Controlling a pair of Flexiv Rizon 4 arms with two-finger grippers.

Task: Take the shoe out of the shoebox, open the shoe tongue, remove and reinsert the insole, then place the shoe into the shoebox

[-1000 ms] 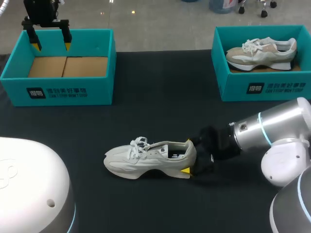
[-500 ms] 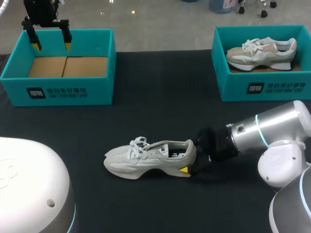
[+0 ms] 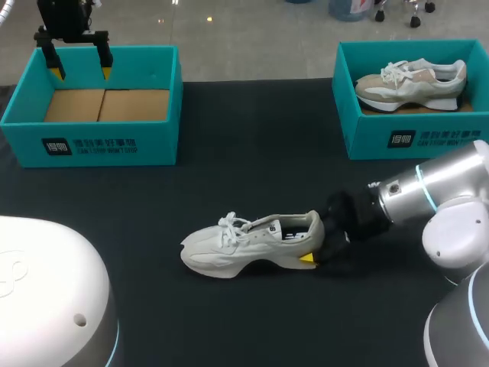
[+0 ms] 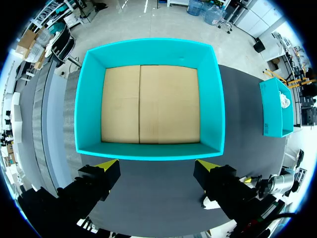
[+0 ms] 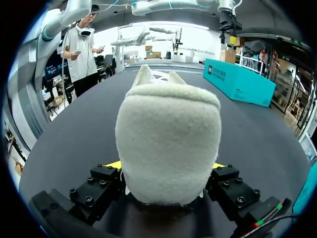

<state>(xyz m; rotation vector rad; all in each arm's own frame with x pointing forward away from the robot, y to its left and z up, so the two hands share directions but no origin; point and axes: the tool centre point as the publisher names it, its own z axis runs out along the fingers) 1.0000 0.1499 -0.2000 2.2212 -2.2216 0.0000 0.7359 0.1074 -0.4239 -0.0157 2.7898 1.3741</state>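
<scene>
Out on the table [image 3: 252, 176] lies the shoe [image 3: 248, 245], heel pinched in the right claw [image 3: 313, 248], left claw [image 3: 79, 70] open over the shoebox [image 3: 92, 141]; only step one looks done.

I'm looking down on a black tabletop [image 3: 252, 176] that is carrying three things. A teal shoebox [image 3: 99, 145] is sitting at its far left, open on top and showing a bare cardboard floor. A second teal shoebox [image 3: 412, 141] is sitting at the far right, well apart from the first. Nearer to me, between the two, a white shoe [image 3: 244, 243] is resting on its sole, pointing its toe to my left and its heel to my right.
</scene>
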